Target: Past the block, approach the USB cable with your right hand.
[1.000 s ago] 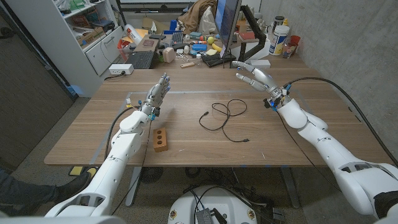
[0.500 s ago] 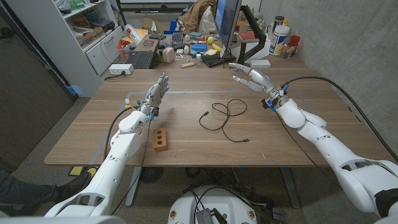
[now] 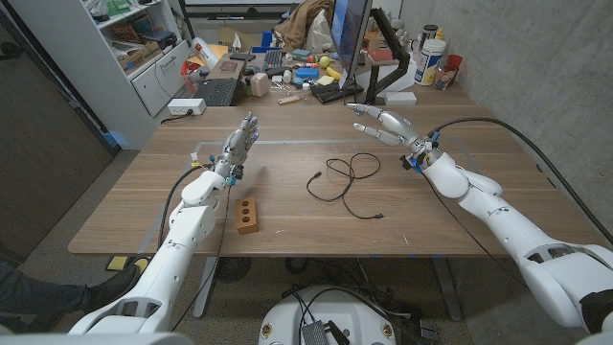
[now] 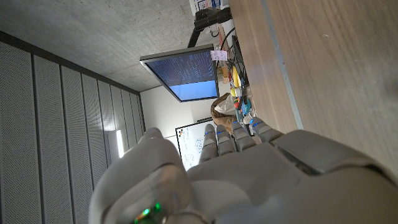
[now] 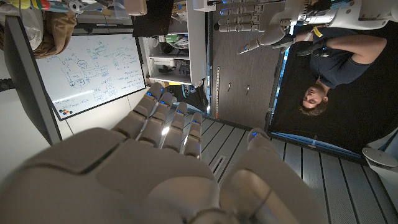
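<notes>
The right hand (image 3: 388, 123) is held above the table (image 3: 479, 206), fingers spread, nothing grasped. The USB cable (image 3: 343, 180) lies near, toward the right hand, likewise released; the block (image 3: 248, 215) sits beyond.

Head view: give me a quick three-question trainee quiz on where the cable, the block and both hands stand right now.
1. True or false: the right hand is gripping the USB cable.
2. Which lies nearer the table's front edge: (a) the wooden block or (b) the cable?
3. Fill in: the left hand holds ____.

Key
1. False. The right hand is open, fingers spread, beyond the cable's right side and apart from it.
2. (a). The block sits close to the front edge, beside the left forearm; the cable lies mid-table.
3. Nothing. Its fingers are straight, clear of the block.
</notes>
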You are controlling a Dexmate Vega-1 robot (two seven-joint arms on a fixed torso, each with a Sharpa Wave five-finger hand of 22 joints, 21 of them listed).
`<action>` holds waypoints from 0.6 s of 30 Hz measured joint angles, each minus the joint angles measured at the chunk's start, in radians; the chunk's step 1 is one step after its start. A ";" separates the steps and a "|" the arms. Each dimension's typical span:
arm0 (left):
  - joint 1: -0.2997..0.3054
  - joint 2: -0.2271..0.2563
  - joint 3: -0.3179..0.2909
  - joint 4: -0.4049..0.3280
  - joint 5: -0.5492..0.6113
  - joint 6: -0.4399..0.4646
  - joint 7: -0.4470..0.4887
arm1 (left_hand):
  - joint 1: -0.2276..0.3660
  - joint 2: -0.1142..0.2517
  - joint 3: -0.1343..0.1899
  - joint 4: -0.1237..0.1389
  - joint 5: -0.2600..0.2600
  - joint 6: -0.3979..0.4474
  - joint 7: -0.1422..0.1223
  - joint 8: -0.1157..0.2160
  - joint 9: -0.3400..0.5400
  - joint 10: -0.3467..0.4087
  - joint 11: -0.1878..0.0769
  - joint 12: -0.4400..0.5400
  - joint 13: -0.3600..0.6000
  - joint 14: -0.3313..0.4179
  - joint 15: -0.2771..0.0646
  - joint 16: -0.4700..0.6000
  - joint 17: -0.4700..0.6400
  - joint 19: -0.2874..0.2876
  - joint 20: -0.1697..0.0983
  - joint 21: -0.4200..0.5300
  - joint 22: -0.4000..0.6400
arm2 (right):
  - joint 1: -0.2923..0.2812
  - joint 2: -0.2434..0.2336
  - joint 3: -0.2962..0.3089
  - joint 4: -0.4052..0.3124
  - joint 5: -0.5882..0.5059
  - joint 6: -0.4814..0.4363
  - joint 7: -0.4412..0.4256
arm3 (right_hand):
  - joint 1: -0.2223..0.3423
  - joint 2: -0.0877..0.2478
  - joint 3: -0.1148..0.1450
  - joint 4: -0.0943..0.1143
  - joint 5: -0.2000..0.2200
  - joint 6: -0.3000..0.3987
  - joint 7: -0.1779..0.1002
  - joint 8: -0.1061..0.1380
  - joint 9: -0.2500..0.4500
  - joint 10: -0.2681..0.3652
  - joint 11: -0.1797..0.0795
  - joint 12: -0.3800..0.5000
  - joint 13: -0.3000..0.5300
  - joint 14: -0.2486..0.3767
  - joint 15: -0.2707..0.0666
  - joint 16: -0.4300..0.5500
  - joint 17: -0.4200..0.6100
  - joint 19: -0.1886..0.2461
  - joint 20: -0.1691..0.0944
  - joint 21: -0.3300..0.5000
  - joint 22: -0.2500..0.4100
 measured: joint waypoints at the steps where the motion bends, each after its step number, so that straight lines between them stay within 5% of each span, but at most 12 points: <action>1: 0.000 0.000 0.000 0.000 0.000 0.000 0.000 | 0.000 0.000 0.000 0.000 0.000 0.000 0.000 0.000 0.000 0.000 0.000 0.000 0.000 0.000 0.000 0.000 0.000 0.000 0.000 0.000 0.000 | 0.000 -0.002 -0.002 -0.001 -0.005 -0.003 -0.003 | 0.000 0.000 0.000 0.000 0.000 0.003 -0.003 0.000 0.000 0.000 0.000 0.000 0.000 0.000 0.000 0.000 0.000 0.000 0.000 -0.005 0.000; 18: 0.004 0.002 -0.003 -0.002 -0.002 -0.002 -0.001 | 0.000 0.000 0.000 0.000 0.000 0.000 0.000 0.000 0.000 0.000 0.000 0.000 0.000 0.000 0.000 0.000 0.000 0.000 0.000 0.000 0.000 | 0.002 -0.032 -0.039 -0.026 -0.082 -0.042 -0.058 | 0.004 0.004 0.000 0.000 0.004 0.012 -0.012 0.008 0.000 0.008 0.000 0.000 0.000 -0.008 0.000 -0.005 0.000 0.000 0.000 -0.020 0.000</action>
